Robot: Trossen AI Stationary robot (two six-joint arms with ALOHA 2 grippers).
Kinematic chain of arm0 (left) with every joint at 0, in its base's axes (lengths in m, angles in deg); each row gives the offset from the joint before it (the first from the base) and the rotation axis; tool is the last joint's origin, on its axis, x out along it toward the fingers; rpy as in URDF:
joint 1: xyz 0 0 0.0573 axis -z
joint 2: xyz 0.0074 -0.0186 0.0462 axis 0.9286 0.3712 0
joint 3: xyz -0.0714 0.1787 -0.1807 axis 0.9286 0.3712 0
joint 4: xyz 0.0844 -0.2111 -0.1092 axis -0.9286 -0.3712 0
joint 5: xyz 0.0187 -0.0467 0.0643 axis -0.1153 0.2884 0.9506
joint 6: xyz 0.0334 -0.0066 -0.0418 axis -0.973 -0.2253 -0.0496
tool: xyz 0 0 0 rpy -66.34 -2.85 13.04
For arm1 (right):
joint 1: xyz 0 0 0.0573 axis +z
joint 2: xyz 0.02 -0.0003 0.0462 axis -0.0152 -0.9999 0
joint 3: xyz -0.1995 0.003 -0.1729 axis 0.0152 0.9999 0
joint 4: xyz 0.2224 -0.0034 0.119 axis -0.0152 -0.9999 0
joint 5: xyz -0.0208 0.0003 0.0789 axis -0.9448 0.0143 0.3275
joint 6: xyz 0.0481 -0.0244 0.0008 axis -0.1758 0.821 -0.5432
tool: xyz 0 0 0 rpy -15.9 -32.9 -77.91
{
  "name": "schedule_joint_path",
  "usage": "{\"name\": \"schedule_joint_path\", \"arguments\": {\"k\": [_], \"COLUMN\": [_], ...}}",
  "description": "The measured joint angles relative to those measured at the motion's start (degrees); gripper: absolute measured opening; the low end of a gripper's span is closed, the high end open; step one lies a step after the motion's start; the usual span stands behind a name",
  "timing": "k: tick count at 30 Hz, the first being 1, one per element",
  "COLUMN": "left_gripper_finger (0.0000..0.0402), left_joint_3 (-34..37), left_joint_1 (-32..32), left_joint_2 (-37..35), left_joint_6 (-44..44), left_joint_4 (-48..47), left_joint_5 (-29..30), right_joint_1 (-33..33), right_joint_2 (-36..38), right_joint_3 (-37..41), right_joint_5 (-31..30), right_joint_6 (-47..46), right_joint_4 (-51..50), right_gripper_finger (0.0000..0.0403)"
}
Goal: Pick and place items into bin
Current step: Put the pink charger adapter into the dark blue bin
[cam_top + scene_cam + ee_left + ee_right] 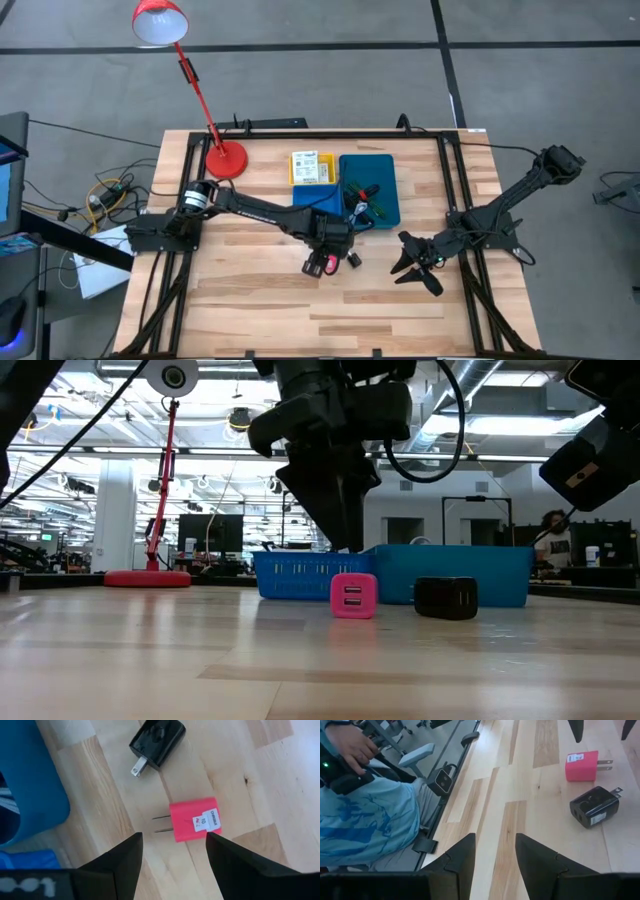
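The pink plug adapter [194,820] lies flat on the bare wooden table [260,310], its two prongs pointing sideways and a small white label on its face. Just beside it lies a black plug adapter [157,739], apart from it, and both sit on the table just short of the bin [385,172], whose large blue compartment already holds a few small pieces. A smaller yellow compartment [312,167] beside it holds a white labelled box.

The step in hand looks like the approach for picking the pink adapter. The left gripper [172,851] hovers above it with its jaws partly open and holding nothing. In the left wrist view the adapter shows just ahead of the fingertips, roughly in line with the gap between them and not yet inside it. The next move likely calls for a descent that centres the body between the jaws, which then close across its sides.

The right gripper [418,265] waits low over the table off to the right, open and empty
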Motion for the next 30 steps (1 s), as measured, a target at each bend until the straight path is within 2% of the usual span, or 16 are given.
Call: {"name": "schedule_joint_path", "arguments": {"k": [6, 22, 30], "left_gripper_finger": [0.0207, 0.0207, 0.0238], "left_joint_3": [0.0, 0.0, 0.0], "left_joint_1": [0.3, 0.2, 0.2], "left_joint_2": [0.0, 0.0, 0.0], "left_joint_6": [2.2, 1.5, 1.5], "left_joint_4": [0.3, -0.2, 0.2], "left_joint_5": [0.0, -1.9, -1.9], "right_joint_1": [0.0, 0.0, 0.0], "right_joint_2": [0.0, 0.0, 0.0], "right_joint_3": [0.0, 0.0, 0.0], "right_joint_5": [0.0, 0.0, 0.0], "right_joint_6": [0.0, 1.3, 1.4], "right_joint_4": [0.0, 0.0, 0.0], "right_gripper_finger": [0.0133, 0.0134, 0.0134]}}
